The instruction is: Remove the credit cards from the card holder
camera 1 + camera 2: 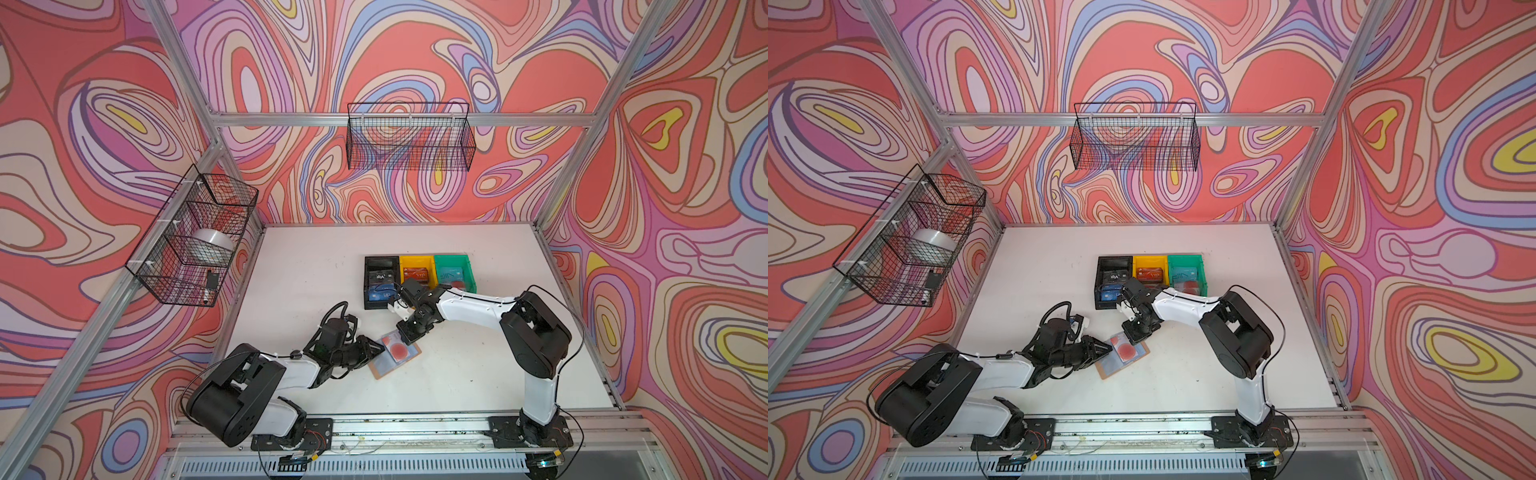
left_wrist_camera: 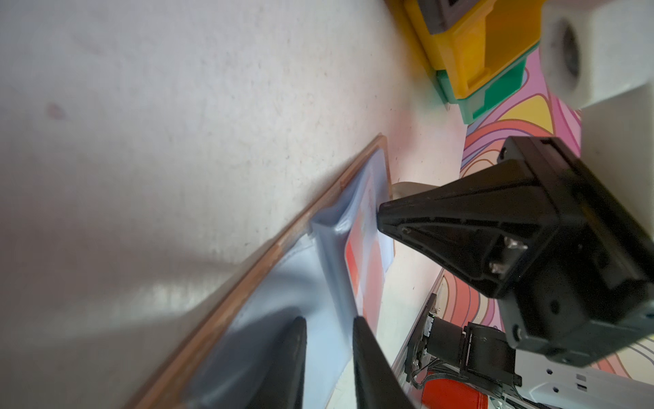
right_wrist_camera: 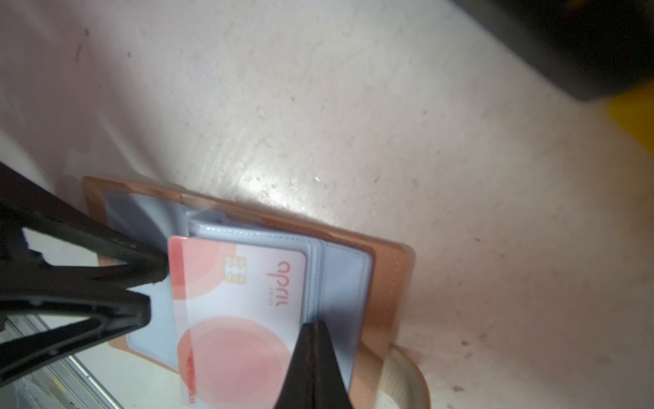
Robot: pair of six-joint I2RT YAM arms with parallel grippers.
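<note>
Your one tan holder (image 3: 393, 283) lies open near centre, grey sleeves up. One pale, red-circled card (image 3: 240, 308) pokes out leftward. Left gripper (image 3: 154, 290) is parted at the card's edge; right gripper (image 3: 313, 325) is closed, pressing the sleeve. Three bins (image 1: 417, 258) sit farther back.

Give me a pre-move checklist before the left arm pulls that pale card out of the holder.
1. Card holder lying open on the table: ok.
2. Pale card partly out of its sleeve: ok.
3. Right gripper shut, tips down on the sleeve beside the card: ok.
4. Left gripper at the card's exposed edge: ok.
5. Card between the left jaws: cannot tell; they stand apart.
</note>
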